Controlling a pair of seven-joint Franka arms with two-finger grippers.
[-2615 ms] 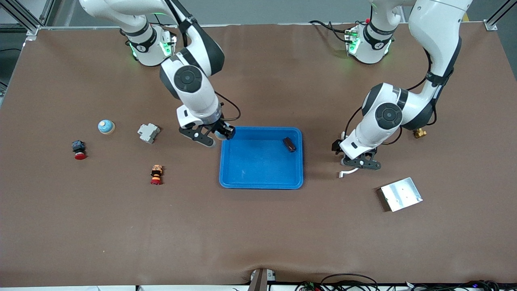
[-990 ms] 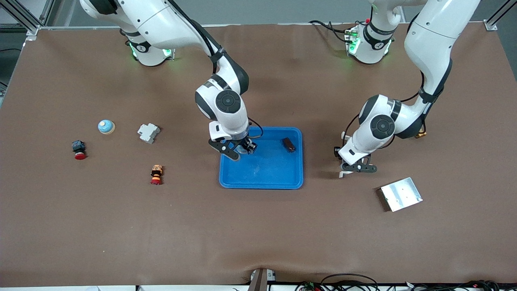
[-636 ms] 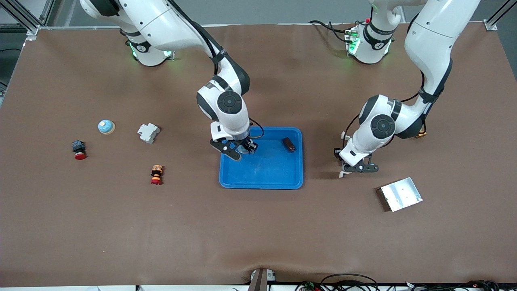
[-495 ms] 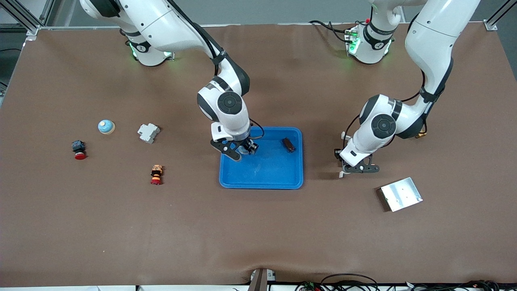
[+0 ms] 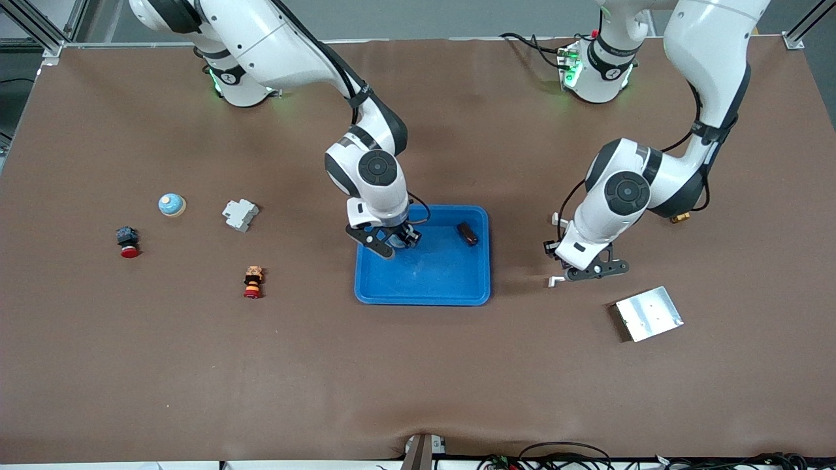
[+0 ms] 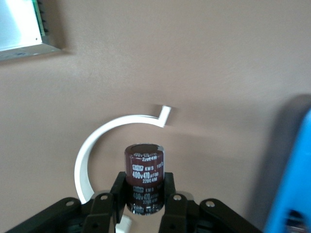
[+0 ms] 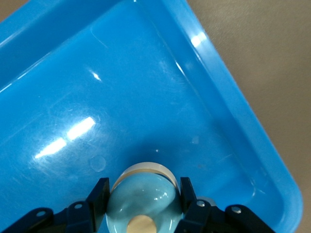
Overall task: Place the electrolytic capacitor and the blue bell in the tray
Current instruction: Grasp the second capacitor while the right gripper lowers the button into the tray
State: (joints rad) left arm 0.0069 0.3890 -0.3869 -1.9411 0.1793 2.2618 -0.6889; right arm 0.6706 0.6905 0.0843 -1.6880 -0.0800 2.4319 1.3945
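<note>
- The tray (image 5: 422, 274) sits mid-table with bare brown table (image 5: 418, 378) open all around its rim.
- The right gripper (image 5: 390, 241) hangs low over the tray's corner nearest the right arm's base, its fingers (image 7: 99, 194) clamped on the blue bell (image 7: 141, 196). In the right wrist view the bell is inside the rim, over the tray floor.
- A dark oblong part (image 5: 466, 234) lies in the tray close to the rim toward the left arm's end. The rest of the tray floor is bare.
- The left gripper (image 5: 591, 267) is over bare table just off the tray's rim toward the left arm's end, its fingers (image 6: 167, 187) pinched on the electrolytic capacitor (image 6: 144, 177), which is outside the tray.
- A white curved clip (image 6: 104, 141) lies on the table under that gripper, near the tray but apart from it.
- The silver plate (image 5: 648, 313) lies farther from the tray toward the left arm's end, and nearer the front camera than the tray's middle.
- Toward the right arm's end, well apart from the tray: a grey block (image 5: 240, 214), a second blue bell (image 5: 172, 205), a red button switch (image 5: 127, 242) and an orange-and-red switch (image 5: 253, 282).
- A small brass part (image 5: 679, 216) lies well apart from the tray toward the left arm's end.
</note>
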